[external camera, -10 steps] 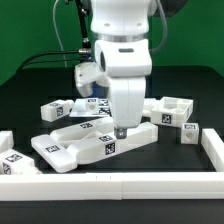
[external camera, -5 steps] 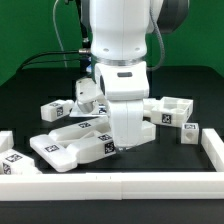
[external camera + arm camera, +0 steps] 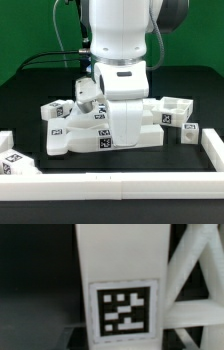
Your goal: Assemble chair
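A long white chair slab with square tags lies in front of the arm, its middle under my hand. My gripper is down on it and appears shut on its middle; the hand hides the fingers in the exterior view. In the wrist view the slab and its tag fill the frame right between my jaws. The white framing beside it is part of the same piece. Small tagged blocks lie at the exterior view's left. A U-shaped part lies at the right.
A long plain white rail edges the table's front and turns back at the exterior view's right. A tagged white piece sits at the front left. A small tagged block lies near the right rail. Cables hang behind the arm.
My hand has dropped onto the slab and closed on it. The slab's near end has shifted toward the exterior view's right and sits a little higher than before.
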Tool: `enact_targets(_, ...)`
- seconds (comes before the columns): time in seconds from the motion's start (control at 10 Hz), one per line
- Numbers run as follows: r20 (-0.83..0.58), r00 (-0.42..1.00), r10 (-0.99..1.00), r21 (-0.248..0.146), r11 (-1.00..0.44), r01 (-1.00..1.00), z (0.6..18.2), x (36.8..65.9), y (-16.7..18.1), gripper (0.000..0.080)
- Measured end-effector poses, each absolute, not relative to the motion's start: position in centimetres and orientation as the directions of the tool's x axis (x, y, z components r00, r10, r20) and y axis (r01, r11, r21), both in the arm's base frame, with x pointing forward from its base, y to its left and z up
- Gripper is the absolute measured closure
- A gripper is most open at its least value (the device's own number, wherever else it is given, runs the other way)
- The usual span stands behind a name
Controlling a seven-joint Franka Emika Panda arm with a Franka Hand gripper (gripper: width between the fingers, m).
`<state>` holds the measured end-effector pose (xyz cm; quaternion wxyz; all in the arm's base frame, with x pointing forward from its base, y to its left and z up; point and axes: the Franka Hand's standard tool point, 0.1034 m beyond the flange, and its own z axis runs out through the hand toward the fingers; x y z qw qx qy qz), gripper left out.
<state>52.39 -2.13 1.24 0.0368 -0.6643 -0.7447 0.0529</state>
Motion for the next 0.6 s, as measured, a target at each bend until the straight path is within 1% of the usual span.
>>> enact_targets(0.1,-0.016,-0.112,0.994,-0.131,0.108,0.985,1.3,52.4,-2.2,0.0514)
enact_targets(0.2,-0.021,-0.104,0.994,-0.138,0.101,0.985,1.8,52.6,-2.5,0.0514)
enact_targets(0.4,-0.030,-0.071,0.997,-0.144,0.066,0.987,2.9,52.6,-4.5,0.0514)
enact_targets(0.6,-0.032,-0.042,0.999,-0.151,0.037,0.988,2.7,52.1,-6.1,0.0514)
